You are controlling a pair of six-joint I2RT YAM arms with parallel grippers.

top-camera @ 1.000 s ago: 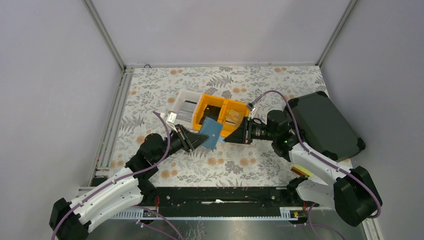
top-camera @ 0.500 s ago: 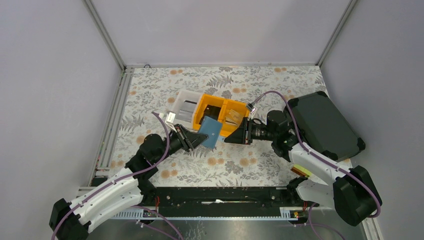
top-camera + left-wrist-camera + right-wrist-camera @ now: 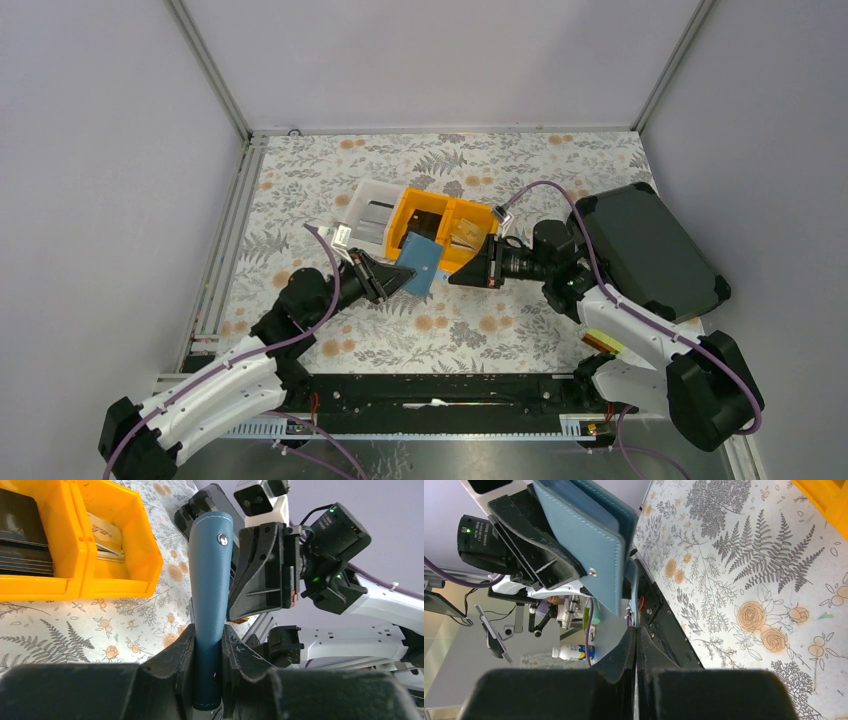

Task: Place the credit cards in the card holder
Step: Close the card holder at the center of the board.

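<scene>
The left gripper [image 3: 207, 636] is clamped narrowly on the lower end of the small teal-blue soft bifold card holder [image 3: 212, 575] and holds it off the floral-patterned surface [image 3: 470, 330], just in front of the bins. In the left wrist view the card holder stands upright between the fingers, folded, with a metal snap near its top end.

The right gripper [image 3: 635, 641] is right beside the card holder, opposite the left one, its fingers pressed fully together. In the right wrist view a thin teal edge runs down towards the seam between them; whether it is pinched there cannot be told.

Behind the card holder sits a pair of joined orange plastic bins [image 3: 447, 226]. One compartment holds a stack of thin dark grey-black credit cards [image 3: 22, 547], the other a few pale cards [image 3: 106, 534]. A white plastic bin [image 3: 372, 214] touches the orange ones on the left. A large black hard case [image 3: 645, 250] lies at the right side of the surface.
</scene>
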